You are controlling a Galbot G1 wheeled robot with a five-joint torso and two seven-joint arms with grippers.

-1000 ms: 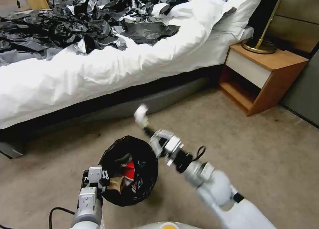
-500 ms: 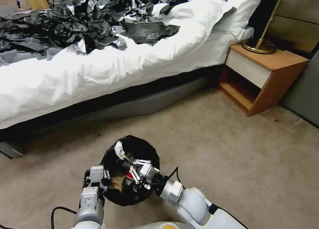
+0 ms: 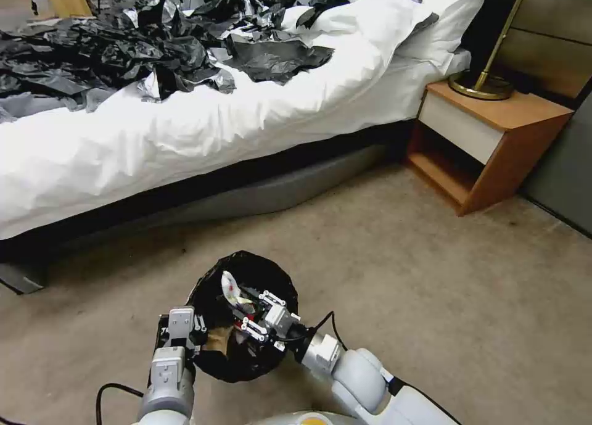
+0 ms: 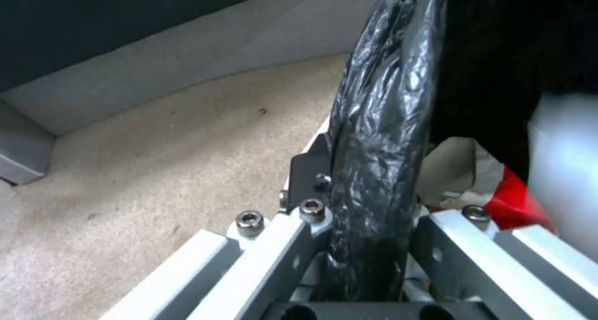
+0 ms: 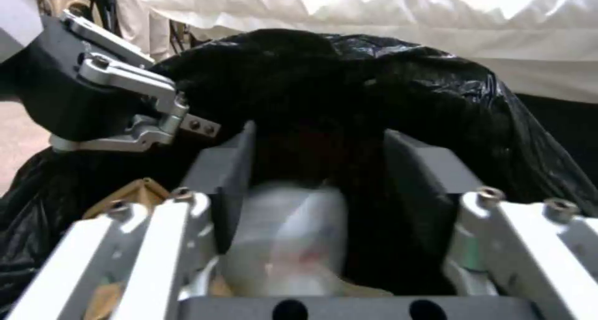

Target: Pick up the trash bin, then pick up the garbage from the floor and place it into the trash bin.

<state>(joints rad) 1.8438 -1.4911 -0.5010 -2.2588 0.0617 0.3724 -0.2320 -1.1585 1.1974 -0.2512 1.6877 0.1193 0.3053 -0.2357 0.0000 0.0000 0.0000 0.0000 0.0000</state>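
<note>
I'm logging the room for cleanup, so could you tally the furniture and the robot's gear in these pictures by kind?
Beds: 1, the bed
Nightstands: 1, the nightstand
Lamps: 1, the lamp
Trash bins: 1, the trash bin, its rim clamped by the left gripper
Grippers: 2, with the right gripper open inside the bin
Total: 6

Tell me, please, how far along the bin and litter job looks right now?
Done: the left claw grips the rim of the black-lined round trash bin, which already holds wrappers. In hand: the open right claw is releasing a white crumpled piece over the bin. Left: no litter shows on the beige carpet.
</note>
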